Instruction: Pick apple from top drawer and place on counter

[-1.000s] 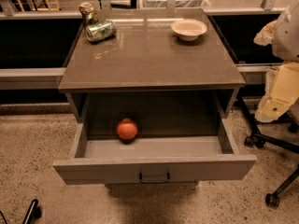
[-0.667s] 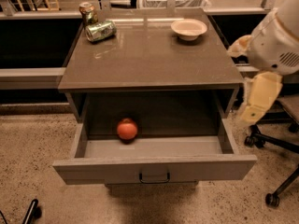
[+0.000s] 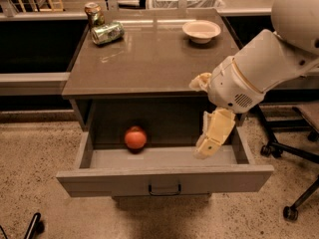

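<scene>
The gripper (image 3: 197, 117) hung at the right-hand end of the open top drawer (image 3: 164, 176), on a white arm that came in from the upper right of the camera view. Its two cream fingers (image 3: 215, 131) stood well apart with nothing between them. One reached down into the drawer's mouth near the right wall, and the other lay up by the front edge of the counter (image 3: 159, 59). So it was spread wide and empty.

The apple (image 3: 135, 137) lay on the drawer floor, clear of the gripper. It sat to the left of it in the view and further in, but well short of the back wall, left of the drawer's middle. It touched neither side wall. The lower finger looked to be near the apple's level, so the move to come was judged mostly a sideways travel leftward along the drawer, with some reach toward the back. Being round, the apple offered no long axis to line up with, so the approach angle looked free. The limit on it was the overhang of the counter above.

Further out, the small dark pull handle (image 3: 164, 189) sat centred on the front panel. On the counter, a crushed green can (image 3: 107, 33) lay on its side next to an upright can (image 3: 92, 11) at the far left. A pale bowl (image 3: 201, 31) sat at the far right, and the broad patch between them and the front edge offered room for the fruit. Wheeled chair legs (image 3: 294, 156) stood on the speckled floor to the right of the cabinet.
</scene>
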Motion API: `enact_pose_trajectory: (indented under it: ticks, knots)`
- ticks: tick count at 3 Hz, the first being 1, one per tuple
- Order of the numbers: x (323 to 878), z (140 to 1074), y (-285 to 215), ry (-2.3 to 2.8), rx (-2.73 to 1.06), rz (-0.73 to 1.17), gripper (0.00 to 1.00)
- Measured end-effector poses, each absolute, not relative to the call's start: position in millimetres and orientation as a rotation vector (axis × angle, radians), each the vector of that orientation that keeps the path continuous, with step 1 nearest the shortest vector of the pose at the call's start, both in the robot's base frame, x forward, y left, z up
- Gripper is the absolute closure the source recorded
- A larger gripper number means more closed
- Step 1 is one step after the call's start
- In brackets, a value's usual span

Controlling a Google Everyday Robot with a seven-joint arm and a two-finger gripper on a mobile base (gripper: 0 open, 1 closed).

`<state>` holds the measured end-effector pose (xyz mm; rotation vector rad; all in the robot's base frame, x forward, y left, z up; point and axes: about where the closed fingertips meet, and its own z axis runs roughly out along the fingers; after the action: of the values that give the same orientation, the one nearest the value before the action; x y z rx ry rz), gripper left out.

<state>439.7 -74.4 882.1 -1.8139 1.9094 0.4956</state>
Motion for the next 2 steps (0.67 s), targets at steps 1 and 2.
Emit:
enact_pose_trajectory:
  ticks: [1,2]
  knots:
    - [440,882,-74,1.909,-1.814,0.496,0.0]
    - [457,875,-61,1.847,-1.783,0.465,0.0]
